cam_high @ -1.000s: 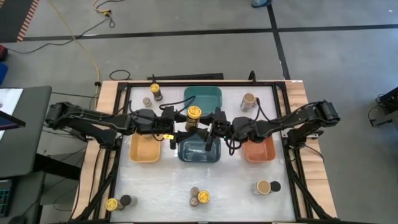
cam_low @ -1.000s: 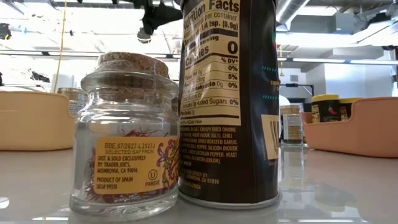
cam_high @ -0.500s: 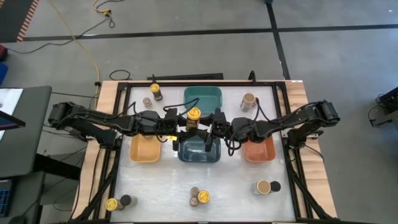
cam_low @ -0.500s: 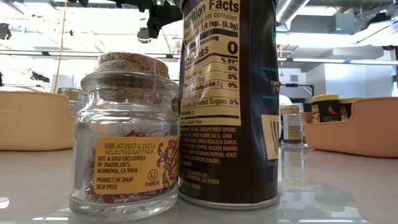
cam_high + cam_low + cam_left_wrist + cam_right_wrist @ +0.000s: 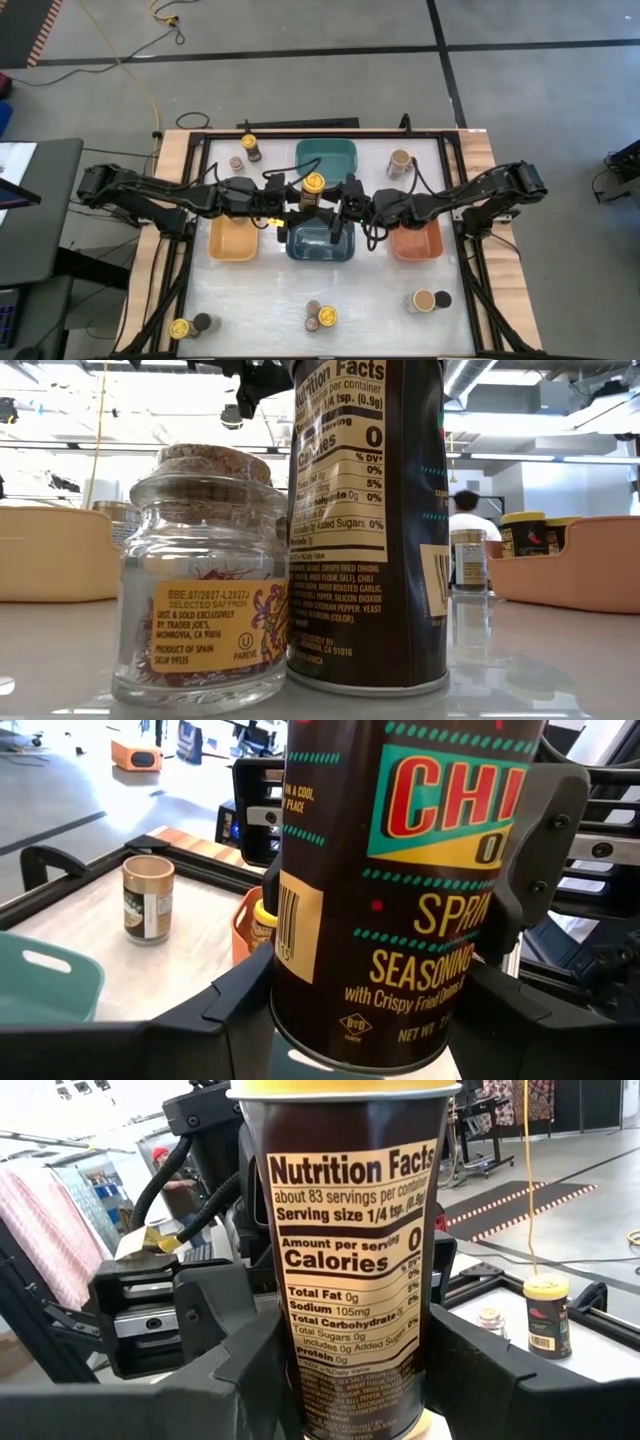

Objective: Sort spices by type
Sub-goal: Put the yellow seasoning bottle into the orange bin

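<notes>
A tall dark spice jar with a yellow lid (image 5: pixel 312 187) hangs upright in the air at the table's middle, between the teal bin (image 5: pixel 327 155) and the dark-blue bin (image 5: pixel 320 245). My left gripper (image 5: pixel 296 199) comes at it from the table's left and is shut on it. My right gripper (image 5: pixel 331 203) comes from the right and is also shut on it. In the low view both arms show only as dark shapes at the top. My left gripper pinches the jar's lower body (image 5: pixel 290 990) between its two fingers (image 5: pixel 235 1005), one on each side. The fingers lie level and come from the table's left. The jar stands upright, clear of the table. My right gripper pinches the jar's lower body (image 5: pixel 300 1380) between its two fingers (image 5: pixel 245 1370), level from the table's right, opposite the left gripper. The jar stands upright between them, lid up, lifted clear.
A yellow bin (image 5: pixel 232 240) and an orange bin (image 5: pixel 415 242) flank the dark-blue one. Loose jars stand at the far left (image 5: pixel 250 147), far right (image 5: pixel 400 162) and along the near edge (image 5: pixel 320 316), (image 5: pixel 180 327), (image 5: pixel 424 300). A cork-topped glass jar (image 5: pixel 200 590) fills the low view.
My left gripper has shut from wide open onto the jar's sides while staying in place. The jar and my right gripper have kept still.
</notes>
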Action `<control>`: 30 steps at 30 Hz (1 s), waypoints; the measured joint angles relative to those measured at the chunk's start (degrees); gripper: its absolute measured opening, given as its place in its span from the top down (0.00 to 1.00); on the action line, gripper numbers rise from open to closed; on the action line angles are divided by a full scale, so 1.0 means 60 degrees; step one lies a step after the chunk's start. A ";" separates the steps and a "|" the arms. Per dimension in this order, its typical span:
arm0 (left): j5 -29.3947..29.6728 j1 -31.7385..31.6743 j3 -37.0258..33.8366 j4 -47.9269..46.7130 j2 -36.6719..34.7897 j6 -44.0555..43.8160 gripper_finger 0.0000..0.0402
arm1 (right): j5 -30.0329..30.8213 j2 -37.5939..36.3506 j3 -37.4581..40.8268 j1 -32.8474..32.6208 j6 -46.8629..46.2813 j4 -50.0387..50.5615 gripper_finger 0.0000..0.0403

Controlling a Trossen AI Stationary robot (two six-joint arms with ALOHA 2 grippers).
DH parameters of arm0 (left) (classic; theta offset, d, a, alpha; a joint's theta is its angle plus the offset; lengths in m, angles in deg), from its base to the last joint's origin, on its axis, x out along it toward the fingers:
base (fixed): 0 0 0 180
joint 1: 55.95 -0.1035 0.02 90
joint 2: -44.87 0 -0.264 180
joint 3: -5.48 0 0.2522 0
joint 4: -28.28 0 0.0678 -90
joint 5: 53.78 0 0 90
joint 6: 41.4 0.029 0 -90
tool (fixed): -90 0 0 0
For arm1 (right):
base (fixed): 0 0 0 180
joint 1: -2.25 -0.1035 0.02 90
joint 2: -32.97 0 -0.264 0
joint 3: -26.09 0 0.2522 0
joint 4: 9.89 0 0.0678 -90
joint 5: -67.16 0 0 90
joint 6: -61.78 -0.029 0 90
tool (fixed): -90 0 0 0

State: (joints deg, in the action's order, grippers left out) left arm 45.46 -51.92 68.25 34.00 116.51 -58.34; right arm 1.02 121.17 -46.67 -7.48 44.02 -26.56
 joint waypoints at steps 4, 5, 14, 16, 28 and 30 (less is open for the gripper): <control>-0.0104 -0.0004 0.0018 -0.0151 -0.0004 0.0031 0.44 | 0.0000 0.0000 0.0000 0.0000 -0.0026 0.0025 0.40; -0.0156 -0.0004 0.0018 -0.0148 -0.0004 0.0034 0.44 | 0.0000 0.0000 0.0000 0.0004 -0.0029 0.0028 0.39; -0.0213 -0.0004 0.0018 -0.0151 -0.0004 0.0129 0.44 | -0.0004 0.0004 0.0004 0.0051 -0.0033 0.0010 0.38; -0.0210 -0.0004 0.0018 -0.0155 -0.0004 0.0095 0.44 | -0.0010 0.0004 0.0004 0.0073 -0.0040 0.0003 0.38; -0.0224 -0.0004 0.0040 -0.0147 -0.0007 0.0067 0.44 | -0.0036 -0.0240 0.0004 0.0073 -0.0360 0.0383 0.36; -0.0221 -0.0004 0.0036 -0.0164 -0.0007 0.0067 0.44 | -0.0025 -0.0310 0.0007 0.0080 -0.0741 0.0680 0.33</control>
State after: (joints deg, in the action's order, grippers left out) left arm 44.13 -51.94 68.47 33.02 116.47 -57.94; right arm 0.87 119.31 -46.63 -7.00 39.57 -22.48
